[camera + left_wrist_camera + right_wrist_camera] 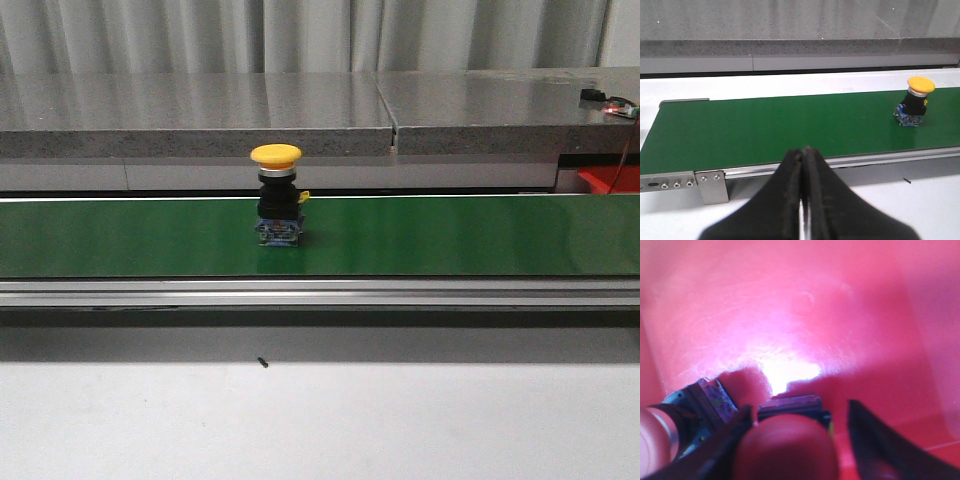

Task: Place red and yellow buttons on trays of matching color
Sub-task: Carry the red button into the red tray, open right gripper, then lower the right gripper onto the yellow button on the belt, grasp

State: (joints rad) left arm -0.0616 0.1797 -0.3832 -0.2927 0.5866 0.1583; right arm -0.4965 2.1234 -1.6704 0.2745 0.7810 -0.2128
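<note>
Right wrist view: my right gripper (800, 440) has its fingers spread apart over the floor of the red tray (805, 325), a red button (785, 447) lying between them and touching the one finger, a second button body (705, 405) just beside it. Left gripper (804, 200): fingers pressed together, holding nothing, near the green conveyor belt (765, 125). Yellow button (277, 195) stands upright on that belt, well apart from both grippers.

Your left hand (804, 165) with fingers pressed together, empty, your right hand (800, 422) with fingers spread apart
</note>
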